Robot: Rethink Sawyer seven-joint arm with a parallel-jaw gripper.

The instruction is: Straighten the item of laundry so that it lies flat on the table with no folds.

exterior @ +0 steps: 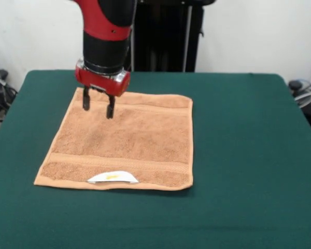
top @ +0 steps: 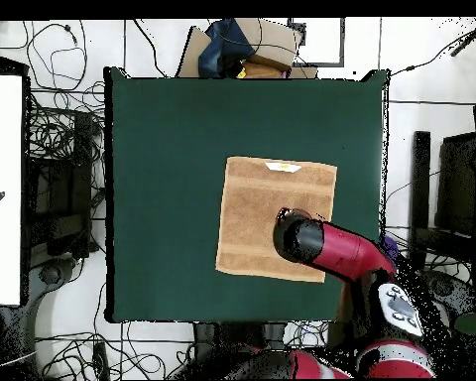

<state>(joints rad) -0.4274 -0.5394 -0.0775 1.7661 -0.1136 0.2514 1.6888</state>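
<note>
Spread black fingers mark our gripper point(exterior: 97, 107), which hangs from the red and black arm point(exterior: 107, 31) over the far left part of the towel point(exterior: 125, 142) in the front view, pinching nothing; we cannot tell whether the tips touch the cloth. We see the tan towel lying flat and open near the middle of the green table point(exterior: 249, 155), its white label point(exterior: 113, 177) with a yellow mark at the edge farthest from the robot.
</note>
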